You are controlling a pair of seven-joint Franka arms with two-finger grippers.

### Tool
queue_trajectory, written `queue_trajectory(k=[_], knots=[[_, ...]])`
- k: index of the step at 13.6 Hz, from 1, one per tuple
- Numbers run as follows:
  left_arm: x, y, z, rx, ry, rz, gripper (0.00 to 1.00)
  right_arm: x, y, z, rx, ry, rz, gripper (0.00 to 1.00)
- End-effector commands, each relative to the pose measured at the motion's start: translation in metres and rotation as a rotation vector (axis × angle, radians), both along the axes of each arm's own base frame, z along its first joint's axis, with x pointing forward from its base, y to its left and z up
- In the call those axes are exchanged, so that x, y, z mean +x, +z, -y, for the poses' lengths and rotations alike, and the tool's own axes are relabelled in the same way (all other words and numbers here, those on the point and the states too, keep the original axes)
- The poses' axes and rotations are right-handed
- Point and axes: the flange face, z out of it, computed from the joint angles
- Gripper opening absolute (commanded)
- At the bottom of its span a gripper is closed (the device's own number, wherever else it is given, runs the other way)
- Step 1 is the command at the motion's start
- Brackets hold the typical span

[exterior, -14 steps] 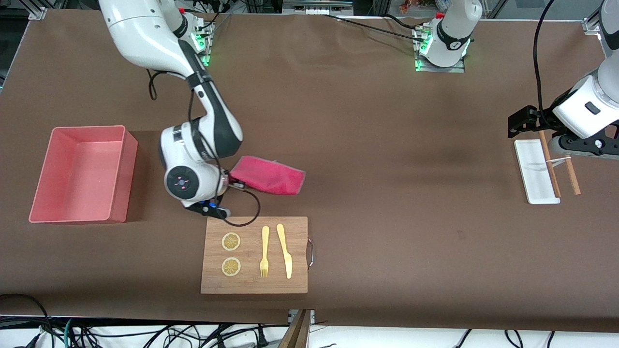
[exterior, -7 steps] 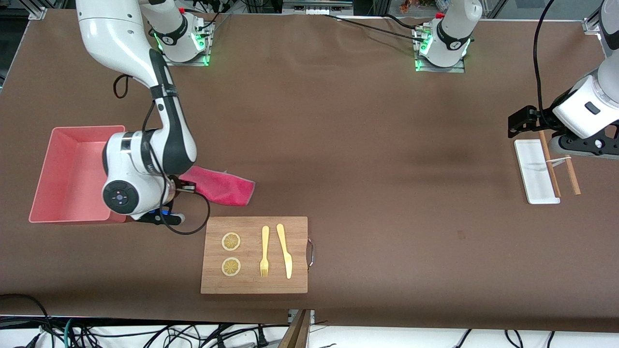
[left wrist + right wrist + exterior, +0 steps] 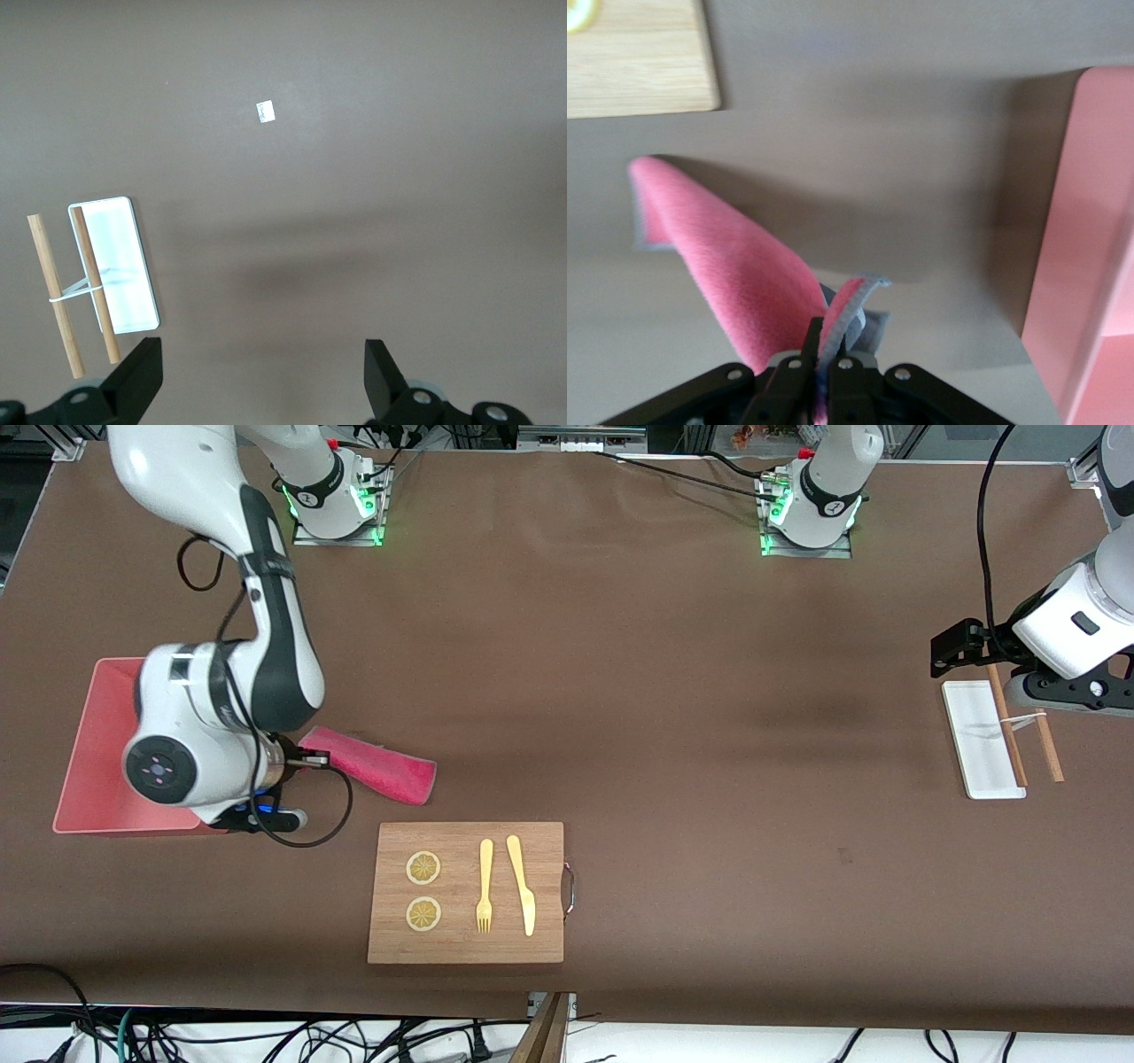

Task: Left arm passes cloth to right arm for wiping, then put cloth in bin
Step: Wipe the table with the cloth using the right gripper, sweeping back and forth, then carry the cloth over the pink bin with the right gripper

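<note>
Cloth [image 3: 372, 763] pinched in right end effector [image 3: 827, 363] beside one bin [image 3: 89, 753]; left end effector [image 3: 257, 390] wide, waiting.

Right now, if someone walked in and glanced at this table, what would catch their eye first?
Probably the fuzzy crimson-pink cloth, pinched in the right gripper and hanging beside the salmon-pink plastic bin at the right arm's end of the table. Next, the wooden cutting board nearer the front camera, carrying two lemon slices, a yellow fork and a knife. The left gripper waits open above the small white tray.
</note>
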Motion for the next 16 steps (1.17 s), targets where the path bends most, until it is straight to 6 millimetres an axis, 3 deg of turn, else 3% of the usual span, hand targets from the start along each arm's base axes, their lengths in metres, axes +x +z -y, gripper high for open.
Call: queue_trajectory(k=[1,2,6,9,12,16], knots=[[0.002,0.005,-0.001,0.012,-0.022,-0.009,1.00,-0.018,0.062,0.028,0.036,0.008,-0.007,0.00],[0.002,0.005,-0.001,0.012,-0.024,-0.009,1.00,-0.020,0.083,0.040,0.049,0.027,-0.003,0.00],[0.002,0.005,-0.001,0.012,-0.024,-0.009,1.00,-0.033,0.130,0.089,0.070,0.046,-0.023,0.00],[0.002,0.005,-0.001,0.012,-0.024,-0.010,1.00,-0.040,0.155,0.142,0.031,0.126,-0.045,0.00],[0.002,0.005,-0.001,0.012,-0.024,-0.010,1.00,-0.047,0.163,0.203,0.034,0.203,-0.051,0.00],[0.002,0.005,-0.001,0.012,-0.024,-0.010,1.00,-0.051,0.153,0.257,0.010,0.230,-0.083,0.00]])
